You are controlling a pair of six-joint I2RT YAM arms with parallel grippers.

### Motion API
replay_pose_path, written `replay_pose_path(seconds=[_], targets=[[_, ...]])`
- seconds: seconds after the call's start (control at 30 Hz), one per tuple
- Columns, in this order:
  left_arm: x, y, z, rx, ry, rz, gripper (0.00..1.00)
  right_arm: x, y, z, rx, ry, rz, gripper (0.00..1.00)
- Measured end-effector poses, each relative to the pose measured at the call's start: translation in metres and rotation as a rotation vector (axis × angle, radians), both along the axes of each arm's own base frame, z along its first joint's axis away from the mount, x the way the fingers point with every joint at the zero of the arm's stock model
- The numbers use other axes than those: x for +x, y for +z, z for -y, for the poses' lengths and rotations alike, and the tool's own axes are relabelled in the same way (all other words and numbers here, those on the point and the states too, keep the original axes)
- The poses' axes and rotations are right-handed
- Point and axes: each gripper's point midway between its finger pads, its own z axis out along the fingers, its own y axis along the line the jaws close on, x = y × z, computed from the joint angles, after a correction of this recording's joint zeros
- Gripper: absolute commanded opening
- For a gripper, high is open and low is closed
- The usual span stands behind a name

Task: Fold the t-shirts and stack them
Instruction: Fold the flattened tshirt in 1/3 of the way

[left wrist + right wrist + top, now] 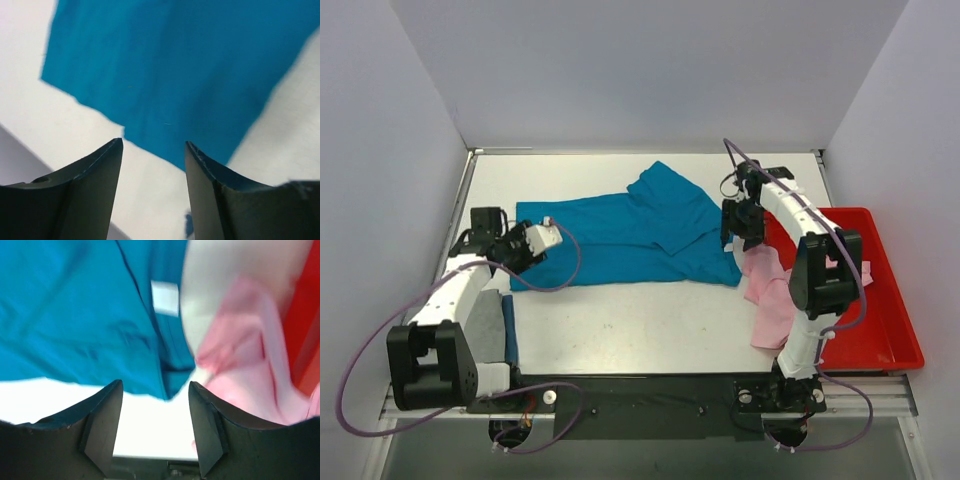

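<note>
From the top camera I see the teal t-shirt (pixel 620 240) spread flat mid-table. The left gripper (pixel 556 238) is over its left edge and the right gripper (pixel 732 242) over its right edge. The pink t-shirt (pixel 770 295) hangs from the red tray (pixel 890 330) onto the table (pixel 640 320). A grey cloth (pixel 485 322) lies by the left arm's base.

On the left wrist camera, my fingers (pixel 90 190) stand apart with nothing between them, and teal cloth lies beyond the tips.

The right wrist camera also shows parted jaws gripping nothing, above the teal hem, with the pink t-shirt just beside it.
</note>
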Motion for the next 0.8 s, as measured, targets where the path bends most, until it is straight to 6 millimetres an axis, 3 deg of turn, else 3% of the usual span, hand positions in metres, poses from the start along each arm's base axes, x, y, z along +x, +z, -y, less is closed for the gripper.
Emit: replay_pose_path(seconds=[0.13,0.27,0.33,0.4,0.43,0.5,0.53,0.57,0.8], targets=[[-0.05,-0.032,0.019,-0.001,-0.156,-0.102,0.65,-0.057,-0.008,0.006,0.007,-0.029,-0.106,0.5],[-0.066,-0.066,0.02,0.022,-0.202,-0.208,0.64,-0.082,-0.028,0.003,0.028,-0.037,-0.184,0.47],[-0.069,-0.077,0.018,0.038,-0.219,-0.234,0.62,-0.088,-0.039,0.002,0.038,-0.041,-0.212,0.44],[-0.074,-0.085,0.017,0.049,-0.24,-0.247,0.54,-0.089,-0.047,0.0,0.047,-0.043,-0.226,0.29],[-0.078,-0.088,0.018,0.053,-0.25,-0.254,0.51,-0.088,-0.051,-0.001,0.049,-0.042,-0.227,0.16],[-0.08,-0.093,0.019,0.061,-0.267,-0.249,0.32,-0.084,-0.056,-0.001,0.05,-0.04,-0.222,0.0],[-0.078,-0.093,0.019,0.068,-0.27,-0.23,0.1,-0.082,-0.058,-0.001,0.051,-0.042,-0.22,0.0],[-0.077,-0.094,0.02,0.073,-0.275,-0.216,0.0,-0.081,-0.059,-0.002,0.051,-0.044,-0.218,0.0],[-0.064,-0.095,0.01,0.123,-0.245,-0.14,0.0,-0.083,-0.062,0.014,0.018,-0.113,-0.228,0.0]])
